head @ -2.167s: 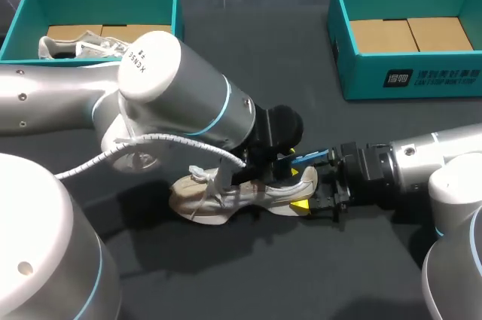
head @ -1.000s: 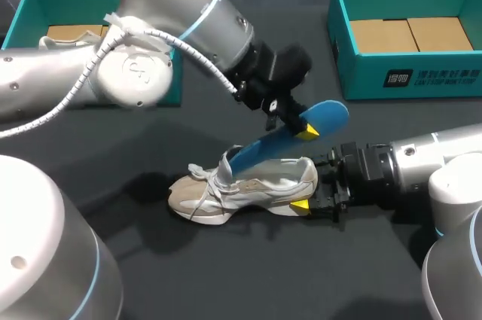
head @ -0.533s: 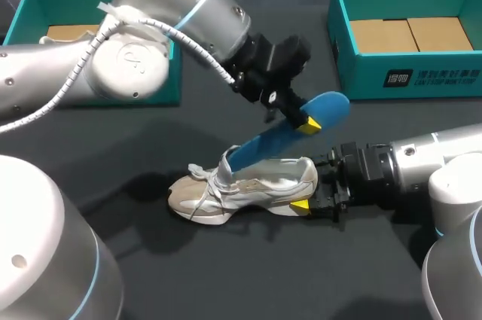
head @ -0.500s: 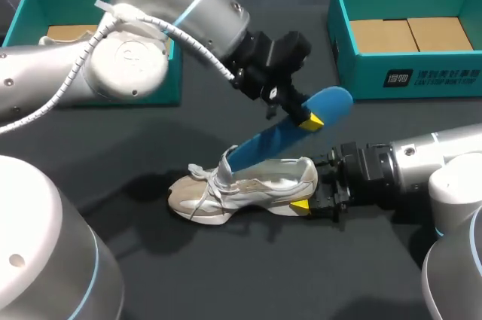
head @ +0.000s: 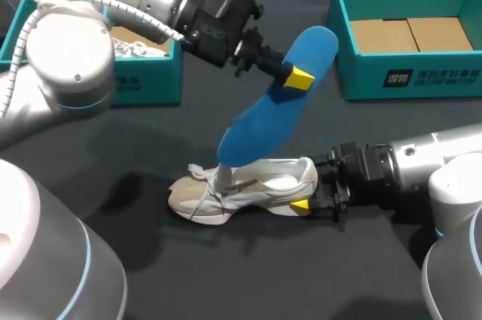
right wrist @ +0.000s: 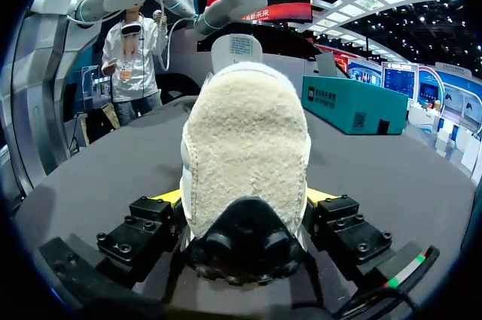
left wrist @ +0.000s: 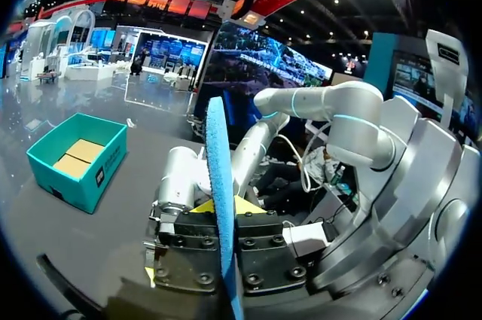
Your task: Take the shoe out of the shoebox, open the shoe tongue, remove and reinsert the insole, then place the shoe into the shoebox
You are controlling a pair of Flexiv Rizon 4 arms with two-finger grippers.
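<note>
The left arm had swung up in the last 2 seconds. Its fingers (head: 295, 76), which had been down at the shoe's mouth, were now high above the dark grey desk (head: 301, 275), pinched shut on the blue foam insole (head: 275, 105) near its heel end, 1 yellow tip on the facing side and the other hidden behind it. The left wrist view showed the insole edge-on between the 2 fingers.

The insole had gone from lying low along the shoe to standing steeply, heel end up and far, toe end down by the tongue. Whether the toe had fully cleared the opening could not be told, since it overlapped the tongue from above.

The cream and white lace-up sneaker (head: 248, 188) had not shifted. It lay on its sole in the middle of the desk, toe to the left. The right arm's fingers (head: 309, 193) had stayed closed on its heel from both sides (the right wrist view showed the fleecy heel filling the gap between them).

So the removal looked all but done. Reinsertion came next, and it would likely need the toe end steered back under the tongue. Both teal cardboard shoeboxes, far left (head: 143, 83) and far right (head: 407, 75), stood well apart from the shoe, so boxing was not yet begun.
</note>
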